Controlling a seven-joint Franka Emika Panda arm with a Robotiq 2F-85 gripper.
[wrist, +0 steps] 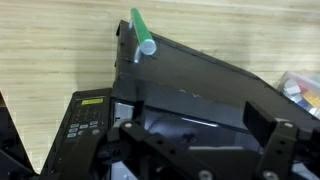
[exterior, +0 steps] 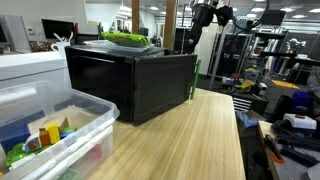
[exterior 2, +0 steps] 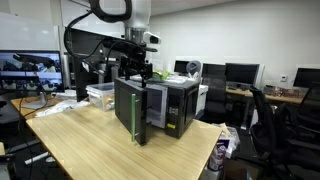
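Observation:
A black microwave (exterior: pixel 130 85) (exterior 2: pixel 160 105) stands on the wooden table (exterior: pixel 200 140) with its door (exterior 2: pixel 130 110) swung open. A green handle (wrist: pixel 143 32) runs along the door's free edge. Something flat and green (exterior: pixel 125 38) lies on the microwave's roof. In the exterior view, my gripper (exterior 2: pixel 137 68) hangs just above the front top of the microwave. In the wrist view my gripper (wrist: pixel 199 117) is open over the dark top edge, nothing between its fingers. The control panel (wrist: pixel 85 115) shows below left.
A clear plastic bin (exterior: pixel 55 135) (wrist: pixel 300 88) of coloured toys sits beside the microwave, with a white appliance (exterior: pixel 30 65) behind it. Desks with monitors (exterior 2: pixel 240 72) and office chairs (exterior 2: pixel 290 120) stand around the table.

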